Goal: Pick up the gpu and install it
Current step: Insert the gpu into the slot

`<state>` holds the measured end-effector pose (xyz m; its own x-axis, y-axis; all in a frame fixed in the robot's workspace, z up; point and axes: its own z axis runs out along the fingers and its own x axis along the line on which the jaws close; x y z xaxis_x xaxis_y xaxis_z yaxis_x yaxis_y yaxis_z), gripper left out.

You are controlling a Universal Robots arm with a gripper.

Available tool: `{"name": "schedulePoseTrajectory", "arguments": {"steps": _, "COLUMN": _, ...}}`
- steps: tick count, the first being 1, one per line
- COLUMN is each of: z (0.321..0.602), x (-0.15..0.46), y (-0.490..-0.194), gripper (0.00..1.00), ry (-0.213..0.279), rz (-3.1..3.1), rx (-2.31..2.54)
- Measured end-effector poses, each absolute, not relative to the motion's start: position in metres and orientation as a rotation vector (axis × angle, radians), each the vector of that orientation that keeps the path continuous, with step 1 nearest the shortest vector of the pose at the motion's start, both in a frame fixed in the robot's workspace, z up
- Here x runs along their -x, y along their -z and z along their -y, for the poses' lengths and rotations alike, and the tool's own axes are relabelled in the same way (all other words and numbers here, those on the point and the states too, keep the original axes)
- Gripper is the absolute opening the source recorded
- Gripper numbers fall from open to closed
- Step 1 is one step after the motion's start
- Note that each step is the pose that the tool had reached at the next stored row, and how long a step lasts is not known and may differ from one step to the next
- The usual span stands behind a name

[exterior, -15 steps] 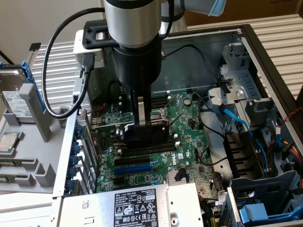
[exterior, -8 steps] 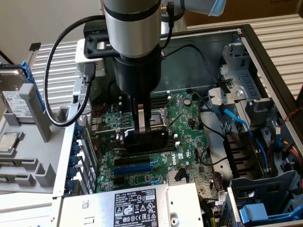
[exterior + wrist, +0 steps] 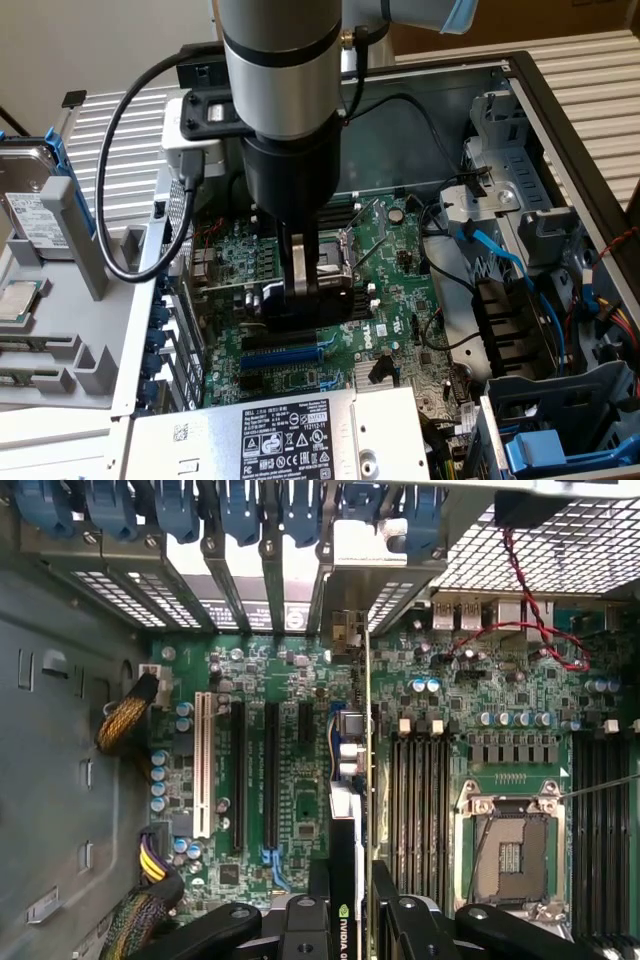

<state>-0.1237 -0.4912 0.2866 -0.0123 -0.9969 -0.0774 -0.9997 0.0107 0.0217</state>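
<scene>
While the open case (image 3: 560, 110) leaves the motherboard (image 3: 400, 255) exposed, the gpu (image 3: 262, 300) stands on edge over it, beside the memory slots (image 3: 415, 790), clamped in the gripper (image 3: 310, 292). Whether it is seated: not yet. Judgement: keep the card square to its slot, end bracket (image 3: 343, 635) at the rear opening, press straight. Tight quarters: power supply (image 3: 290, 430) and cables (image 3: 500, 255) close.
</scene>
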Motion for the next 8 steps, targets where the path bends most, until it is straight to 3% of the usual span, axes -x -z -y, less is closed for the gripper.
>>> {"name": "schedulePoseTrajectory", "arguments": {"steps": 8, "z": 0.4913, "x": 0.1265, "y": -0.2823, "gripper": 0.26, "ry": -0.109, "rz": -2.205, "rx": 2.18}}
